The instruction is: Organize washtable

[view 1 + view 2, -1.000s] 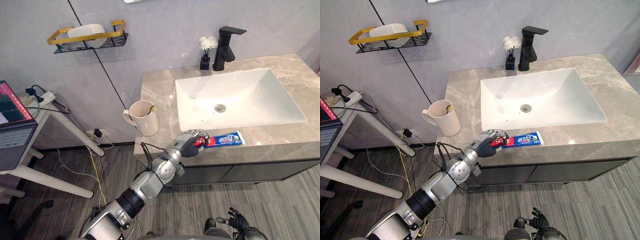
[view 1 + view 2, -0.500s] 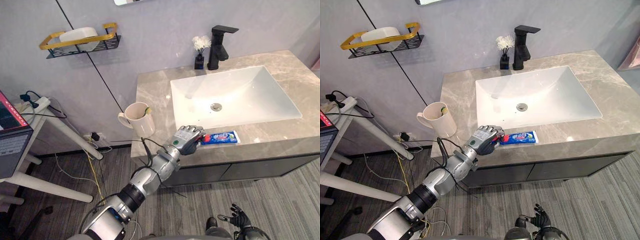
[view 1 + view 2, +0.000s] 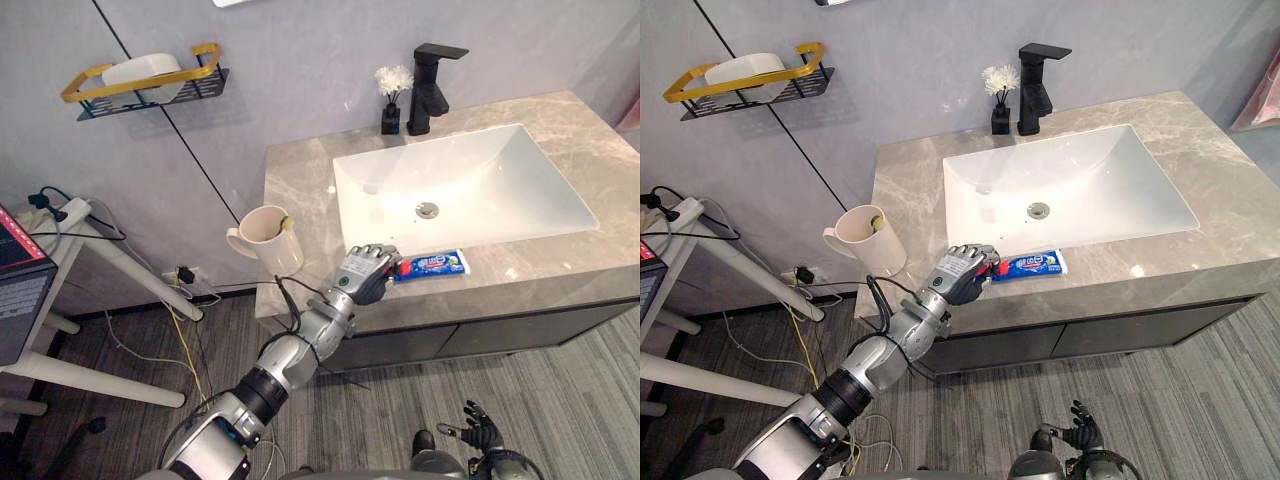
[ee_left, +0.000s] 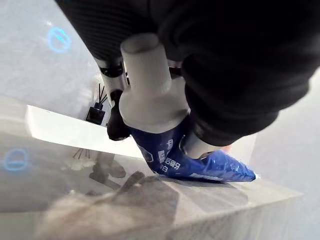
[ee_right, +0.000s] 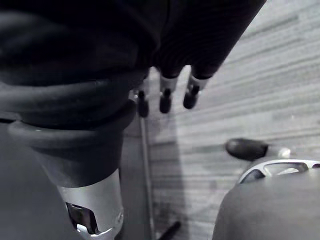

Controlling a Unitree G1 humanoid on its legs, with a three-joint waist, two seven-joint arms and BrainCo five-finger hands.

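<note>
Marble washtable [image 3: 298,185] with sink [image 3: 490,185] against grey wall [image 3: 300,60]; left robot hand [image 3: 364,276] grips toothpaste [image 3: 433,265].

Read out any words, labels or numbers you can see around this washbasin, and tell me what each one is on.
Toothpaste tube, held at its cap end by the left hand: white print on blue, too blurred to read.
Laptop screen: too small to read.
Cup, faucet, wall rack: no print visible.
</note>
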